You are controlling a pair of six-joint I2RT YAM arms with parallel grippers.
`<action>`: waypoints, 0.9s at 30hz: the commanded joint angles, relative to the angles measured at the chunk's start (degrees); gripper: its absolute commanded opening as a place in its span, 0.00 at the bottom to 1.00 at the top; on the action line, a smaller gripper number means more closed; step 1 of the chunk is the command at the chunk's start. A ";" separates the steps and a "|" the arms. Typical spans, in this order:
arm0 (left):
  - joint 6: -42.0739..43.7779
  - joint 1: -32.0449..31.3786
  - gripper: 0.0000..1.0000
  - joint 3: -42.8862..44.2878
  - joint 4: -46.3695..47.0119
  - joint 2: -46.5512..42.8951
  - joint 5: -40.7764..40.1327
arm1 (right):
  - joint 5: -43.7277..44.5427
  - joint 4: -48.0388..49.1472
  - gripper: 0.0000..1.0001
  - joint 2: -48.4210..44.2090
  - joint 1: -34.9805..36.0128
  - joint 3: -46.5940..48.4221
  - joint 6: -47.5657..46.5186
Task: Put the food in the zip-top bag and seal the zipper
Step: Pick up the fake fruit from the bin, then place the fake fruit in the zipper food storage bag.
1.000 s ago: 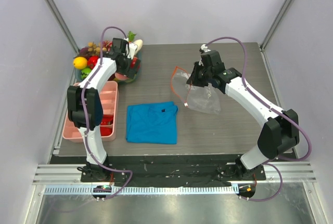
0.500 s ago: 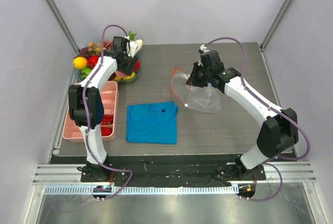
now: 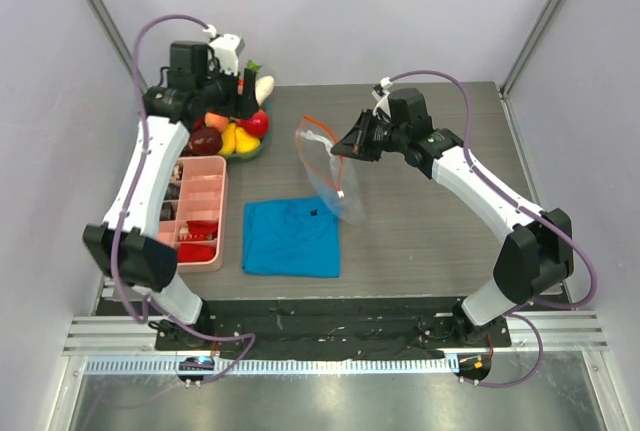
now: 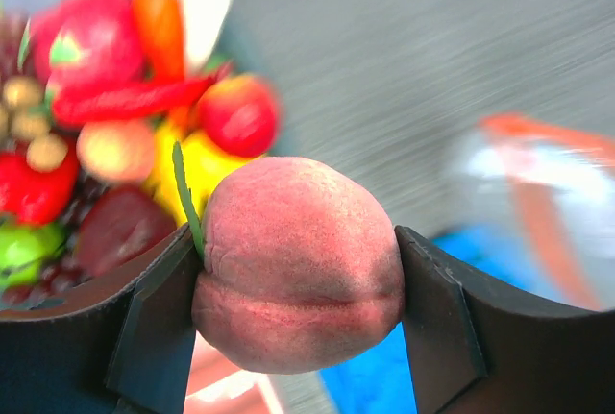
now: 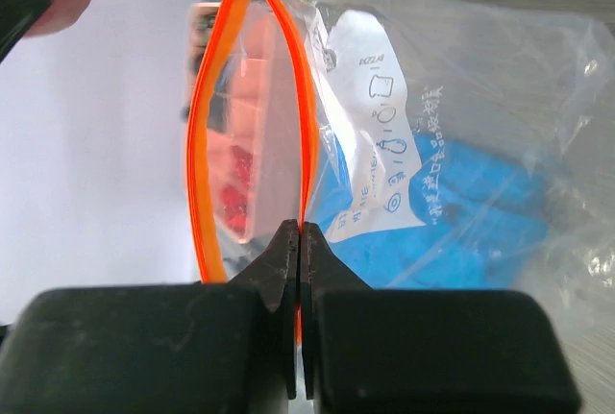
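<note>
LEFT GRIPPER (image 4: 298,313), jaws spread wide, clamps a pink peach (image 4: 298,241) between its fingers, raised above the heap of toy food (image 3: 228,133) at the far-left corner of the table (image 3: 420,231). Well apart to the right, the right gripper (image 5: 300,241), pinched tight on the orange-red zipper (image 5: 204,145), holds the zip-top bag (image 5: 461,97) aloft, mouth standing open, over the edge of a blue cloth (image 3: 290,236).
</note>
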 commanded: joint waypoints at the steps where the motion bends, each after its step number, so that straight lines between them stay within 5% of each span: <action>1: -8.75 -0.79 0.53 4.17 1.90 -6.86 12.35 | -10.44 13.38 0.01 -1.85 0.11 0.07 10.76; 11: -14.21 -2.81 0.54 4.09 5.14 -10.20 18.60 | -9.49 15.07 0.01 -2.46 0.28 -6.78 17.20; 22: -17.72 -17.31 0.57 -3.03 8.05 -7.40 21.77 | -3.15 11.55 0.01 -3.96 0.99 -8.11 14.21; 27: -16.85 -18.11 0.59 -8.38 7.44 -7.48 20.72 | -1.40 9.71 0.01 -4.84 0.55 -7.58 12.10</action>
